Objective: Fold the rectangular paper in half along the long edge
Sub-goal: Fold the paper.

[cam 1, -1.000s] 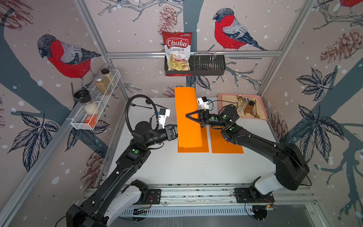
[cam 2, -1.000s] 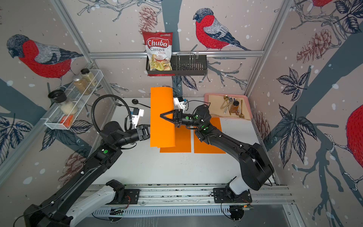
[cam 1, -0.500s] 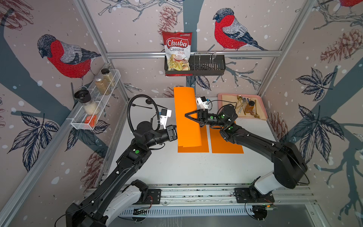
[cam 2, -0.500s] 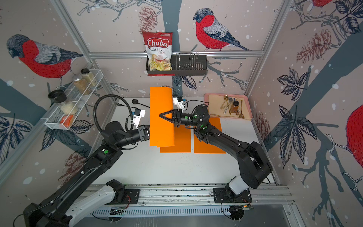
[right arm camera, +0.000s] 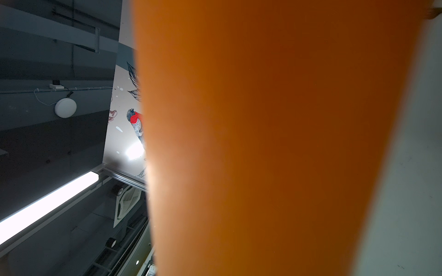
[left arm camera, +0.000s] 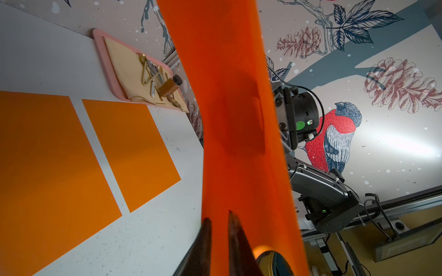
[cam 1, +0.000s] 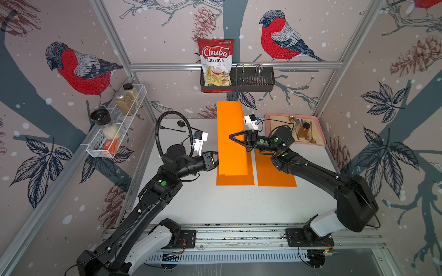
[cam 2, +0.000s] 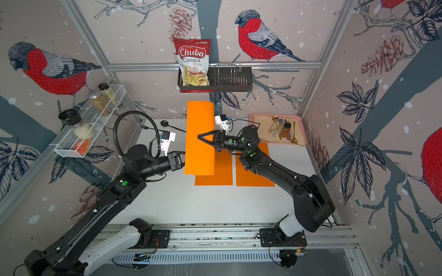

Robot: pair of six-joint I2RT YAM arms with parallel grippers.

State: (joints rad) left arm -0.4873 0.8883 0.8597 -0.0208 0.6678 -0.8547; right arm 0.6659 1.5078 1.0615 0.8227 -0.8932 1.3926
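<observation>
Orange paper was held raised above table centre, uncreased | left gripper, jaws narrow, was set at its 8 o'clock edge, hold uncertain | right gripper: state could not be told | fold not yet made

We log two matt black jointed arms, the left arm and the right arm. Each has a glossy white base shell on a black plate set on the slotted aluminium rail. Green round markers dot the links. A white camera block rides each wrist; a ribbed black hose loops off the left one. The right pincer is black, an open triangle in outline.
</observation>
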